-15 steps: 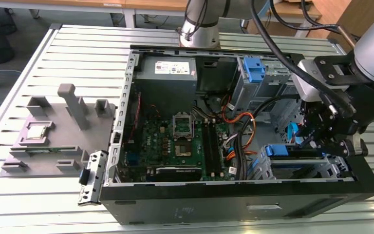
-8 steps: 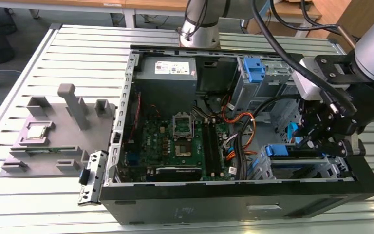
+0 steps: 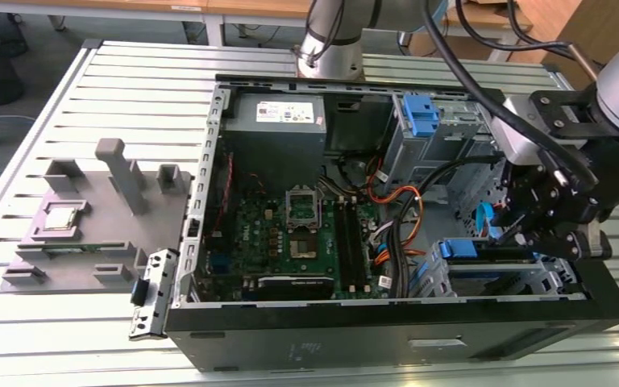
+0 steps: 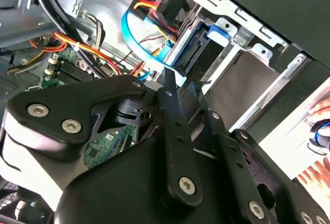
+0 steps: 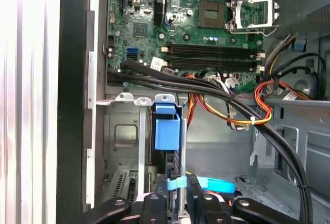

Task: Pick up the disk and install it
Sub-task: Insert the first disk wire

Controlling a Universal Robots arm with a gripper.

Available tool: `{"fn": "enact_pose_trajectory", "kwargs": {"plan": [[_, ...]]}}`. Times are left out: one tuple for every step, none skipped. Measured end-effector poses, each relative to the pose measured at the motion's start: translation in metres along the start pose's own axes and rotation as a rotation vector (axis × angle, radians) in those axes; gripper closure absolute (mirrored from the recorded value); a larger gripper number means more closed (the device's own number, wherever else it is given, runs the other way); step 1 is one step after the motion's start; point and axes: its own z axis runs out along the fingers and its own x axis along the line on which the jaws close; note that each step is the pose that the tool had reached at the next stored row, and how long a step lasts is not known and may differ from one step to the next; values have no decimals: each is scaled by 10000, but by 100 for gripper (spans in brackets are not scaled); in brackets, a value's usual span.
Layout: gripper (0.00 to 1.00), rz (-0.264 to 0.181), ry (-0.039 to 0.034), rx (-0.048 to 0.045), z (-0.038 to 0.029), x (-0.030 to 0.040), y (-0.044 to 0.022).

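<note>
On the slatted metal table (image 3: 73,314), toward the exterior view's left, a grey fixture block (image 3: 84,230) with upright posts, and just beside the case a small metal bracket (image 3: 151,292). In the middle, an open black computer case (image 3: 396,334) lying on its side, green motherboard (image 3: 299,234) exposed, power supply with a white label (image 3: 288,113) near the far wall, red and orange cables (image 3: 396,201) running across. Farther toward the exterior view's right, a blue latch (image 3: 422,113) on the upper drive cage. At the lower corner of the case on that side, the disk (image 3: 482,251), seen by its blue carrier frame, seated in the metal drive bay (image 3: 503,282). Directly over it, the black claw (image 3: 551,234), fingers (image 4: 175,131) drawn nearly together around the carrier's blue end in the second wrist view, though whether actually gripping cannot be told. In the first wrist view, the blue carrier tab (image 5: 167,126) standing in the bay slot, claw links just beside it.
</note>
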Motion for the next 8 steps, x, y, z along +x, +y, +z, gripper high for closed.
{"fn": "enact_pose_trajectory", "kwargs": {"plan": [[71,49,2,5,1,0,-9],[71,120,4,11,2,0,-15],[71,213,8,19,2,0,-16],[71,316,11,29,2,1,-17],[71,391,11,35,3,1,-18],[71,400,11,36,3,1,-19],[71,402,11,37,4,1,-19],[71,405,10,37,4,1,-19]]}}
